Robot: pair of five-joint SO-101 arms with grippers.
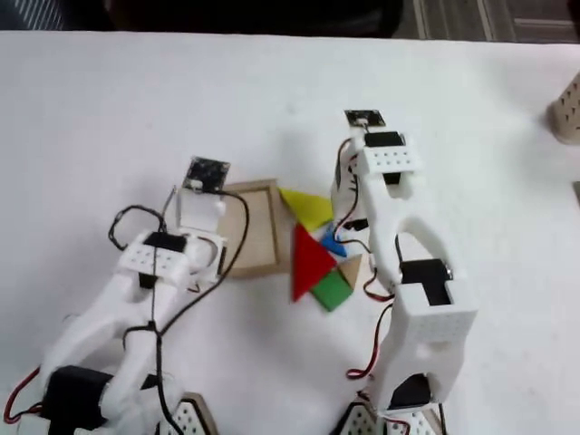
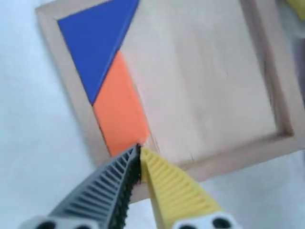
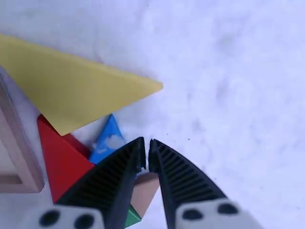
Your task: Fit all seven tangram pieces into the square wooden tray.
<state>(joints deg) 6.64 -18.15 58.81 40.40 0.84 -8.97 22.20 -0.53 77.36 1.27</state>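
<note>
My left gripper [image 2: 139, 160] has its grey and yellow fingers pressed together, pinching nothing. The tips sit at the near corner of the orange parallelogram [image 2: 121, 114], just inside the wooden tray [image 2: 238, 151] rim. Beyond that, the large blue triangle [image 2: 97, 43] fills a tray corner, edge to edge with the orange piece. The remaining tray floor is bare wood out to the far rim.

My right gripper [image 3: 146, 155] is also pressed together and holds nothing, its tips just past the tan piece [image 3: 143, 188]. The small blue triangle [image 3: 107, 138] lies just beside it. The green square [image 1: 332, 288] and red triangle [image 3: 62, 162] touch, just beside the tray's outer edge. Farther on, the yellow triangle [image 3: 71, 90] meets the red one, and the white surface [image 1: 471, 109] spreads beyond its tip.
</note>
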